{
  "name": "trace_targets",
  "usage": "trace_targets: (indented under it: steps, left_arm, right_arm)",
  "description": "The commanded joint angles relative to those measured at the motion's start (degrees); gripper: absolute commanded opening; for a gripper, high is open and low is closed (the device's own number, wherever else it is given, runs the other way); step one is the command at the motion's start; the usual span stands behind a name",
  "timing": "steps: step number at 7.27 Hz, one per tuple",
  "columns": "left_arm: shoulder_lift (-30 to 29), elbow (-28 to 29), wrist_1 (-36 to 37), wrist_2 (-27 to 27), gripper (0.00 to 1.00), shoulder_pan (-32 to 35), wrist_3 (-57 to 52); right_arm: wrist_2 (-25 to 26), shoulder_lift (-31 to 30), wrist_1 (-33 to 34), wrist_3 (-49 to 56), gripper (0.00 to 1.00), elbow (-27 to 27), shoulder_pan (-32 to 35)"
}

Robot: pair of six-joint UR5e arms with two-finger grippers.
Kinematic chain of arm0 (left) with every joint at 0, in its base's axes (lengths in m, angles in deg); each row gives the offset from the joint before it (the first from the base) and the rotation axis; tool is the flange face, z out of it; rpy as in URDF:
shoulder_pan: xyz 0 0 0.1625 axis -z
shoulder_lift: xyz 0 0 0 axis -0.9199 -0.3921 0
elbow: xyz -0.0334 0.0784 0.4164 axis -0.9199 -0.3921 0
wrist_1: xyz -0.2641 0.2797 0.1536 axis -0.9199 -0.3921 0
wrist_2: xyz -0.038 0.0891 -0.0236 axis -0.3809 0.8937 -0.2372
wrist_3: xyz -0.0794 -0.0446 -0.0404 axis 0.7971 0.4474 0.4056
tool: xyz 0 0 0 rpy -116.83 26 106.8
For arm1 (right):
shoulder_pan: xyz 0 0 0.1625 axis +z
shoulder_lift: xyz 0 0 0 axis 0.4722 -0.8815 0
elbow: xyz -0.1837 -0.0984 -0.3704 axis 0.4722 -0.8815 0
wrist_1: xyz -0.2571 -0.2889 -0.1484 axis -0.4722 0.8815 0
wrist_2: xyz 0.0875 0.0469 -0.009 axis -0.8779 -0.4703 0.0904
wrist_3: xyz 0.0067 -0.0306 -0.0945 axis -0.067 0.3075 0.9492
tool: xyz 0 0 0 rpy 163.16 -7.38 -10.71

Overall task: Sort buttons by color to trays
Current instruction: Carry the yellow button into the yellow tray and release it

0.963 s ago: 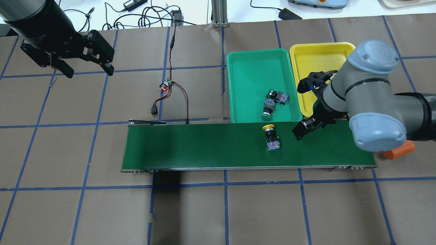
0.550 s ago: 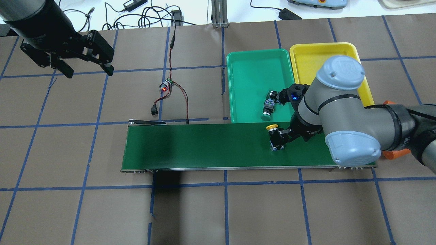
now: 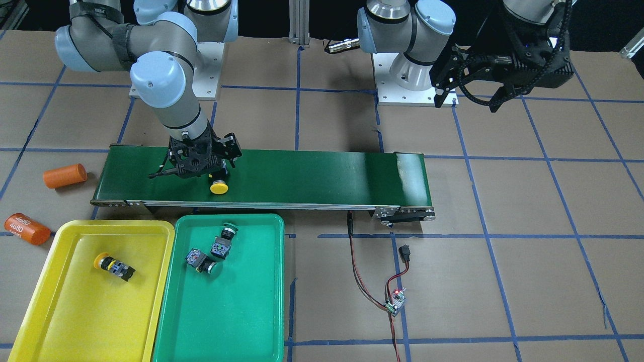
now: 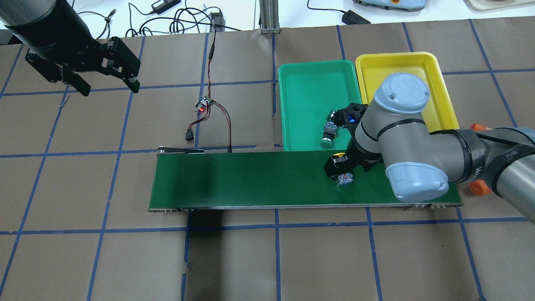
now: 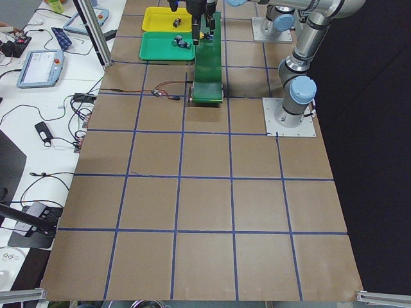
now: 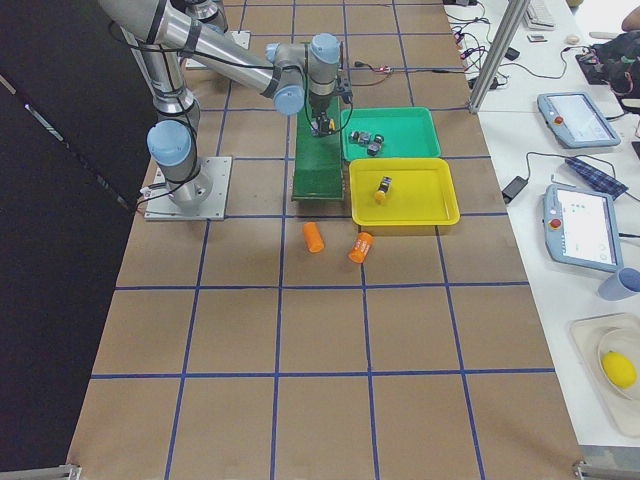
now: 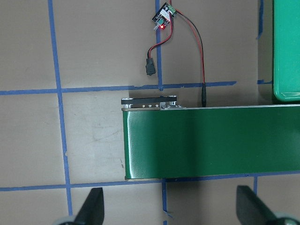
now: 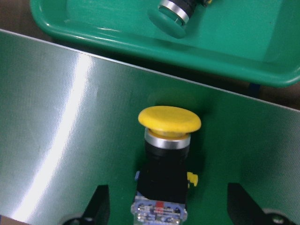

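Now: right gripper [image 8: 168, 192] fingers spread, straddling yellow-capped black push button [image 8: 169, 123] lying on dark-green conveyor belt [image 8: 70, 117]; left gripper [image 7: 168, 191] fingers apart above brown table [image 7: 93, 47].

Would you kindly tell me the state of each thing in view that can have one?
Belt button, yellow, on its side on the conveyor belt, ungripped.
Right pincer, open, straddling belt button.
Left pincer, open, empty.
Second yellow button, on its side in yellow tray.
Green buttons, both on their sides in green tray.
Controller board, red light on.
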Motion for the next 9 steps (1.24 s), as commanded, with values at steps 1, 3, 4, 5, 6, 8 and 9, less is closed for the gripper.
trace_targets:
  steps: [1,3,4,5,6,8,9]
  left_arm:
    - [0.0,0.0,0.0,0.0,1.00,0.0,0.0]
    - [0.0,0.0,0.0,0.0,1.00,0.0,0.0]
    - [0.0,0.0,0.0,0.0,1.00,0.0,0.0]
    - [0.0,0.0,0.0,0.0,1.00,0.0,0.0]
    - [0.0,0.0,0.0,0.0,1.00,0.0,0.0]
    - [0.0,0.0,0.0,0.0,1.00,0.0,0.0]
    - [0.0,0.0,0.0,0.0,1.00,0.0,0.0]
  right_arm:
    - [0.9,0.2,0.0,0.4,0.18,0.0,0.0]
    - [2.5,0.2,0.1,0.6,0.00,-1.0,0.0]
    - [3.8,0.7,-0.4,2.4,0.00,-3.3,0.0]
    - [4.5,4.0,-1.7,5.3,0.00,-8.2,-0.6]
    - [6.4,7.6,-4.9,8.8,0.00,-14.1,-0.9]
    - [7.1,13.0,-8.4,19.7,0.00,-21.8,-6.4]
    - [6.9,15.0,-8.4,27.3,0.00,-22.7,-10.7]
